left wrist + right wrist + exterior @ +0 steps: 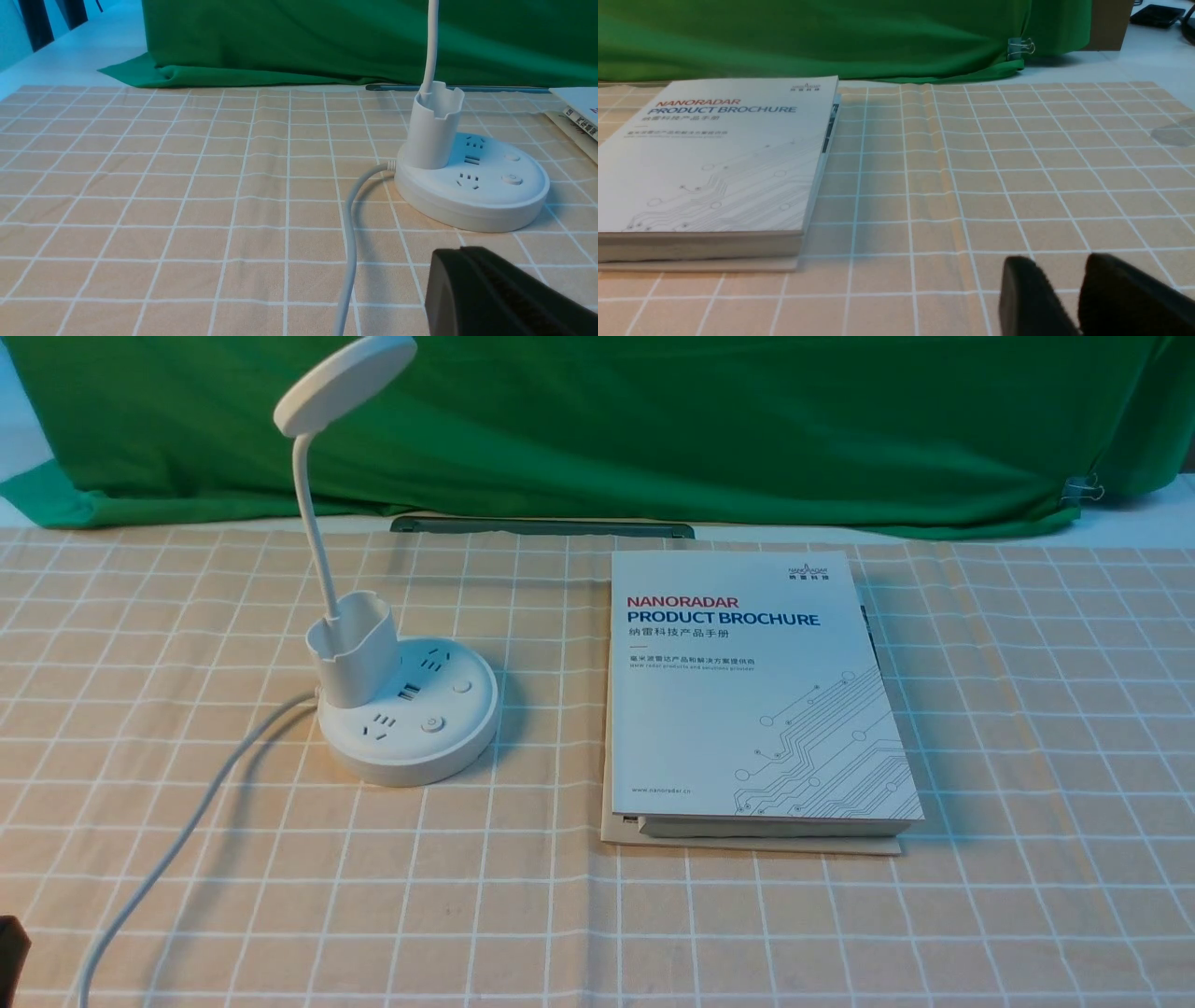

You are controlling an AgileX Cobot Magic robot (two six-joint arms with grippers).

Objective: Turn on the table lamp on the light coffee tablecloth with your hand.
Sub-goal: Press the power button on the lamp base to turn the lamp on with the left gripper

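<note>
The white table lamp point(406, 719) stands on the light coffee tablecloth point(187, 859), left of centre. Its disc head point(345, 381) is raised on the thin neck behind the pen cup point(355, 651) and shows no glow. Two round buttons point(431, 724) sit on the base's near right side. Its white cord point(177, 840) runs toward the front left. In the left wrist view my left gripper point(460, 254) is shut and empty, a short way in front of the lamp base point(472, 191). My right gripper point(1059, 268) hovers low over bare cloth, jaws slightly apart and empty, right of the brochure.
A thick white "Product Brochure" book point(756, 691) lies flat on a tan sheet right of the lamp; it also shows in the right wrist view point(714, 163). A green backdrop cloth point(653, 420) hangs along the far edge, with a dark strip point(541, 526) at its foot.
</note>
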